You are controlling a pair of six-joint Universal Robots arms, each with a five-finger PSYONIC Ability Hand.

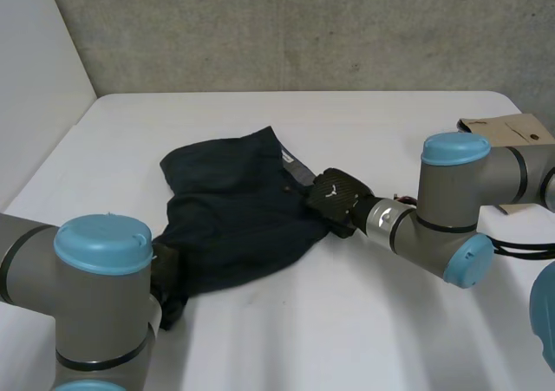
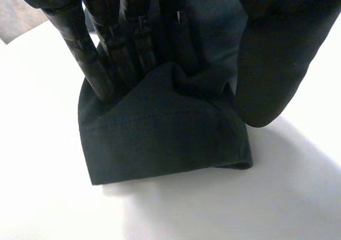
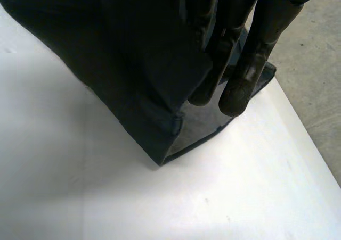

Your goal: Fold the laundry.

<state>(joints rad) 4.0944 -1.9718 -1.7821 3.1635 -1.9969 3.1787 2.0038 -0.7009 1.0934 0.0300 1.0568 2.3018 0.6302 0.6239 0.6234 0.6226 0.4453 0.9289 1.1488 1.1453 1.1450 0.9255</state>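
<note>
Left hand (image 2: 109, 48): fingers bunched close together and dug into a gathered fold of the navy shorts (image 2: 160, 128), with the thumb still open on the opposite side of the same fold. The cloth lies between them, not yet pinched. The hand is on the corner at the 7 o'clock end of the shorts, and the hem below the fingertips rests on the table.

Right hand (image 1: 336, 194): fingers pressed side by side and pointing down at the 3 o'clock edge of the shorts, just below the waistband. In the right wrist view the upper layer is drawn up against the fingers and stands clear of the lower layer, leaving an open mouth at the edge. The layer is gripped, not merely touched.

Shorts: near the middle of the white table (image 1: 364, 322), lying mostly flat and rumpled. The long axis runs from 1 o'clock to 7 o'clock. The waistband, with a pale label and lighter lining showing, points to 1 o'clock.

Edges and room: there is bare tabletop on all sides of the cloth, widest at 5 to 6 o'clock and at 12 o'clock. The left arm (image 1: 95, 296) crowds the 7 o'clock corner. The right arm (image 1: 442, 209) crosses the 3 o'clock side. A cardboard box (image 1: 507, 133) sits at 2 o'clock by the table's edge, well apart from the shorts.
</note>
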